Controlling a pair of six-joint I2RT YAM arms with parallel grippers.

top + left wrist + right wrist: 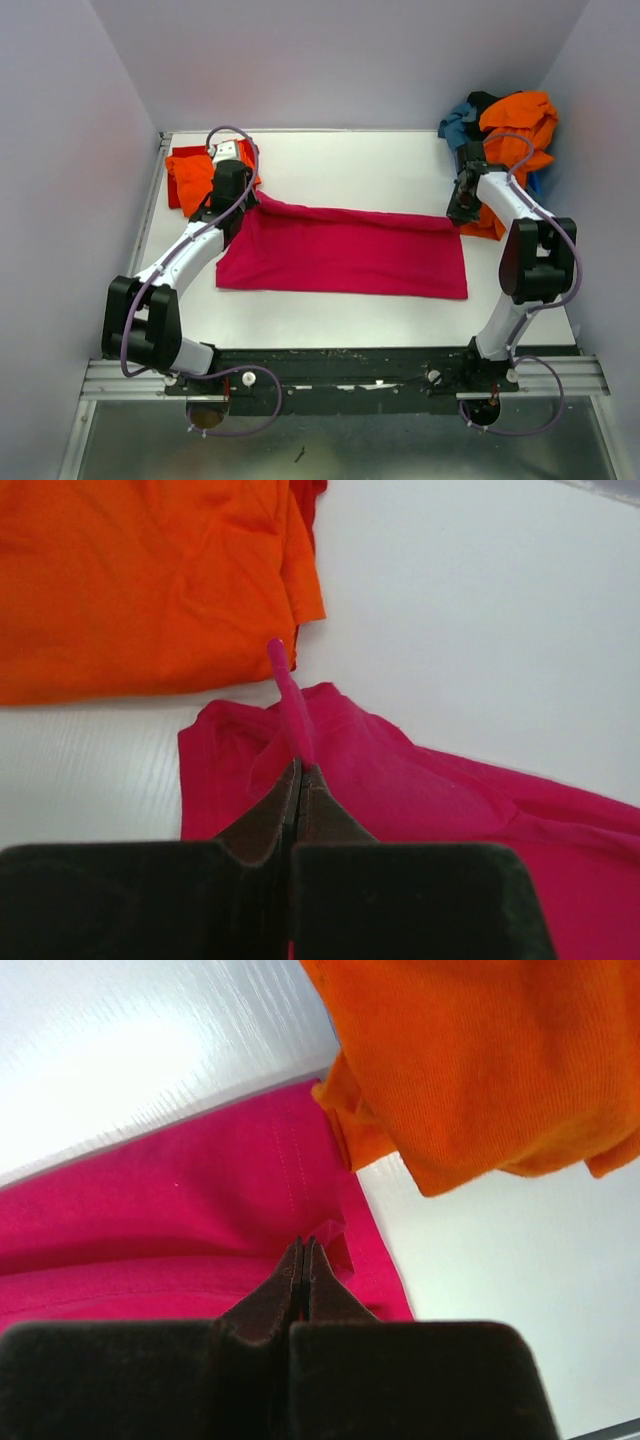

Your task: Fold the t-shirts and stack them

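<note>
Bright, even light from above — soft shadows, sheen on the table, wrist views' foregrounds blurred.

My left gripper covers part of the folded orange shirt at the table's far left corner. At the far right corner, a black shirt and a teal shirt sit mostly under a loose orange shirt.

I count one magenta tee, two orange tees, one red tee, one teal-blue tee, one black tee.
</note>
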